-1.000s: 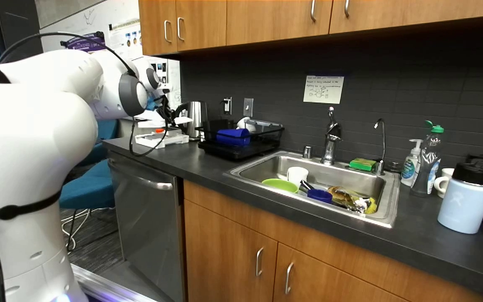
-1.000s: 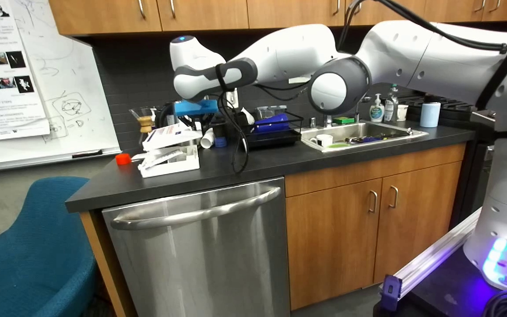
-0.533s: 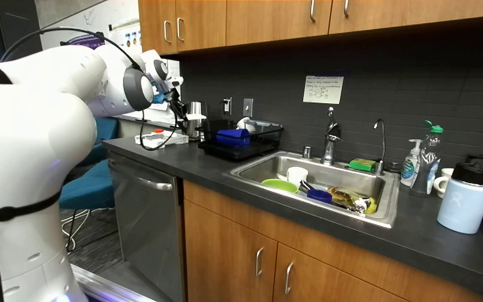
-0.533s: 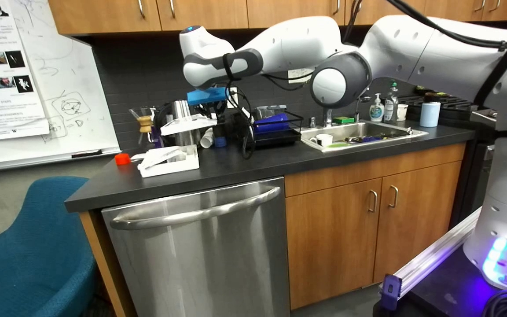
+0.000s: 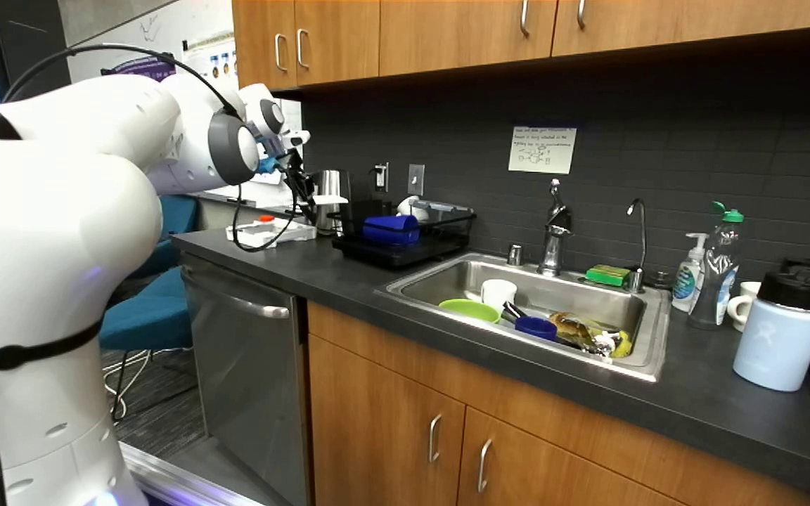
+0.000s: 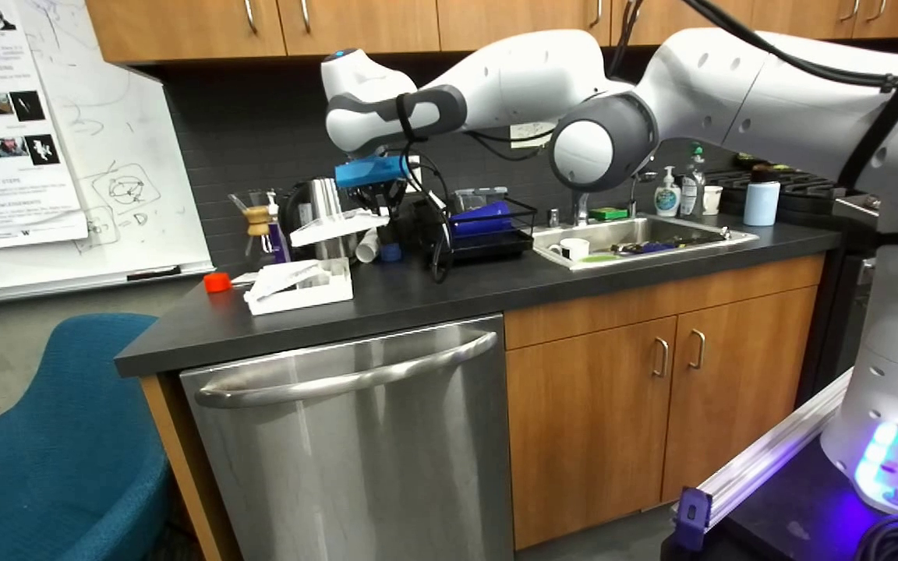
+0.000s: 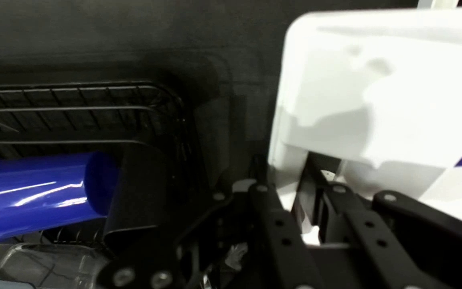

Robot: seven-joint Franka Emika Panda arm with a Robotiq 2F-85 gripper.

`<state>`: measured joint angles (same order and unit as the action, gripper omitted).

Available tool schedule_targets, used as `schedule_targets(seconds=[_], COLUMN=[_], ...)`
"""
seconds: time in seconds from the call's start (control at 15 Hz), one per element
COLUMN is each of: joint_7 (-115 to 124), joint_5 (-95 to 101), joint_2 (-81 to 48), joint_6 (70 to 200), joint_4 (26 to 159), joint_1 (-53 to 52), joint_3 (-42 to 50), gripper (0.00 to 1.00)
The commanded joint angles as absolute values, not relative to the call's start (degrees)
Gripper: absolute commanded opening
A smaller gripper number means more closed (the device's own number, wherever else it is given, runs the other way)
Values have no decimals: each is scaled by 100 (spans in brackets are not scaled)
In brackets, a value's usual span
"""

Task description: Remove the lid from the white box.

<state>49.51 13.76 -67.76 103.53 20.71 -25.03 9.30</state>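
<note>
Two fingers (image 7: pixel 269 205) pinch the lid (image 6: pixel 338 227) by its edge, probably so it can hang clear of the open white box (image 6: pixel 312 297).

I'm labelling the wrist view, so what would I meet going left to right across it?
Blue cup → black piece too dark to identify → white lid.

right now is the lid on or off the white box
Off: the tool holds the lid aloft, clear of the white box.
</note>
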Motion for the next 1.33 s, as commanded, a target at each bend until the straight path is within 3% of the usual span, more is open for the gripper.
schedule_targets(seconds=[0.0,1.27], joint_7=[4717,4769], joint_5=[1198,1282], joint_2=[-6621,-6628], joint_6=[10190,8810], joint_4=[2071,2132], joint_1=[-2586,-2694], joint_3=[747,765], gripper=[6,6])
